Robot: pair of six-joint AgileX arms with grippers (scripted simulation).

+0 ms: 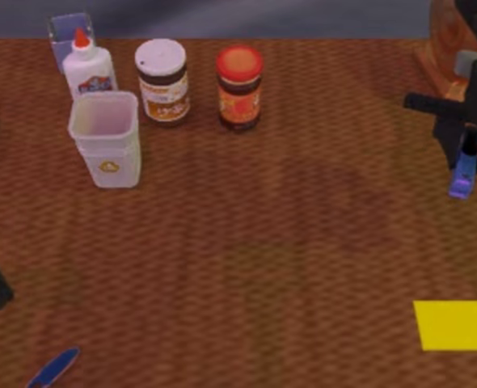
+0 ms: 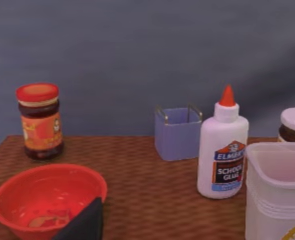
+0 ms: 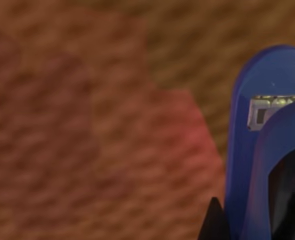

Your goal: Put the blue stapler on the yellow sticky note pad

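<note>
periwinkle blue stapler [image 1: 464, 172] — black end up, in right gripper [image 1: 468, 149]

Blue stapler [image 1: 463, 171]: small, periwinkle, black end up, held above counter at right. Yellow sticky note pad [image 1: 457, 325]: flat, near right edge.

Well apart from the fingers [image 1: 447, 139] of the right gripper [image 1: 468, 158], a row stands along the far edge of the woven brown table [image 1: 263, 242]. In it, the red-lidded jar [image 1: 239, 87] is nearest those fingers, then the white-lidded jar [image 1: 162, 81], the glue bottle [image 1: 89, 73] and a lavender box [image 1: 69, 28]. A translucent white tub [image 1: 105, 137] stands just beside the glue. Farthest from the fingers lie a red bowl [image 2: 47, 200] and what may be a blue pen [image 1: 52, 368]. Near the fingers is an orange-brown object [image 1: 441, 48].
</note>
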